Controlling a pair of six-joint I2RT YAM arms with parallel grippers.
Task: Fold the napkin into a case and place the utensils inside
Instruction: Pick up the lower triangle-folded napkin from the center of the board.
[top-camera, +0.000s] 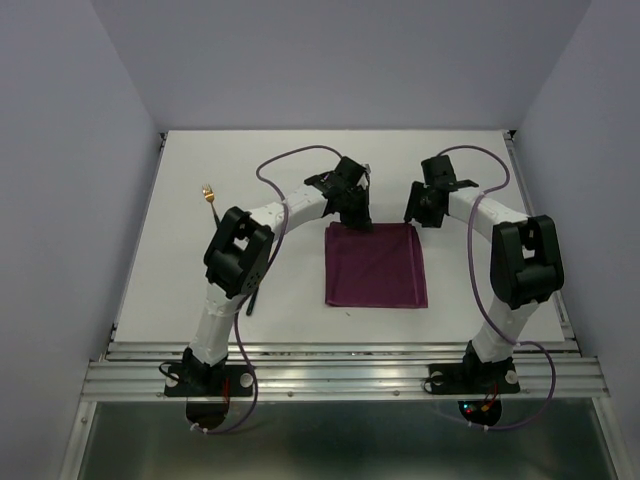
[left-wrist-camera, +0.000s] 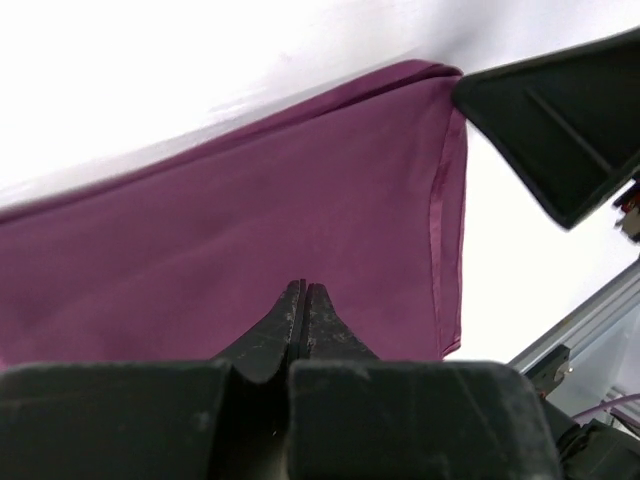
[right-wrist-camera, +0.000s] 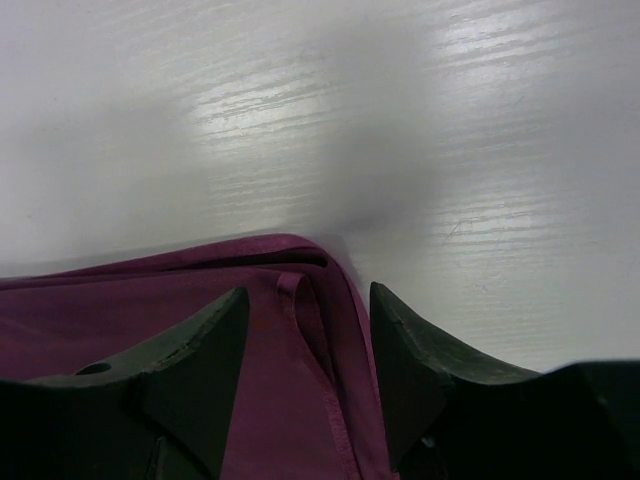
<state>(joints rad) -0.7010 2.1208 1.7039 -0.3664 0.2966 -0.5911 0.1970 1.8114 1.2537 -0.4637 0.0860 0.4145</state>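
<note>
At the far edge of the folded napkin (top-camera: 375, 268), flat mid-tabletop (top-camera: 480, 170), that edge running left-right, left pincer (left-wrist-camera: 303, 295) sits pressed together over the cloth near the middle, right pincer (right-wrist-camera: 305, 300) spread astride the far-right corner.

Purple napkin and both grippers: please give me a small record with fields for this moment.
napkin: plum-purple thin cloth, folded into a flat rectangle on the white table
left gripper: shut, tips over the cloth
right gripper: open, astride the folded far right corner
gold fork head: on the table, left of the left arm, outside the cloth
</note>
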